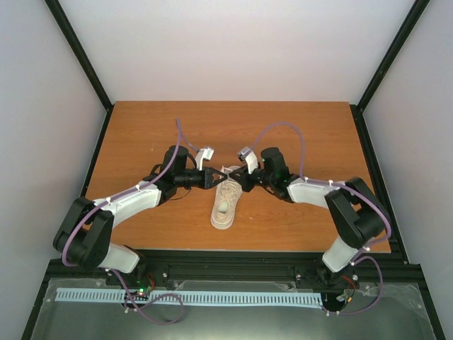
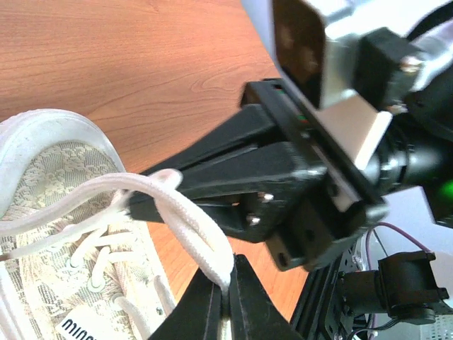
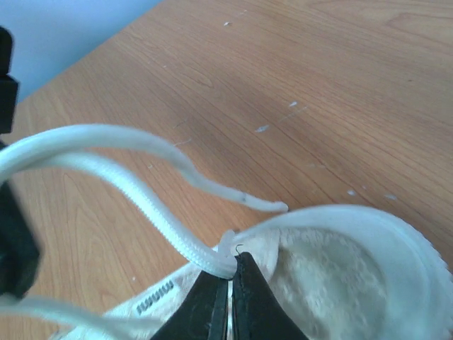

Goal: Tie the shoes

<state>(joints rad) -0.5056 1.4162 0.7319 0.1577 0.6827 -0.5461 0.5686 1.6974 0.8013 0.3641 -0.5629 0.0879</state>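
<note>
Pinching lace on both sides: L gripper (image 1: 214, 177) is clamped on one pale strand (image 2: 195, 234), R gripper (image 1: 238, 178) is clamped on another strand (image 3: 170, 227), prob. so the two can be crossed into a knot. Sneaker (image 1: 226, 205) lies mid-table (image 1: 304, 134), lengthwise btwn the arms, its far end under the fingertips. Grippers sit nose to nose, so little room to swing. Loose lace tip (image 3: 279, 207) sticks out in the air by the toe and could snag.

A white tag (image 2: 88, 324) inside the small cream low-top sneaker (image 2: 42, 142) carries dark printed letters, upside down and cut off by the picture's edge, too partial to read. In the right wrist view, a short dark print (image 3: 156, 299) on the sneaker's cream inner edge is too blurred to read.
</note>
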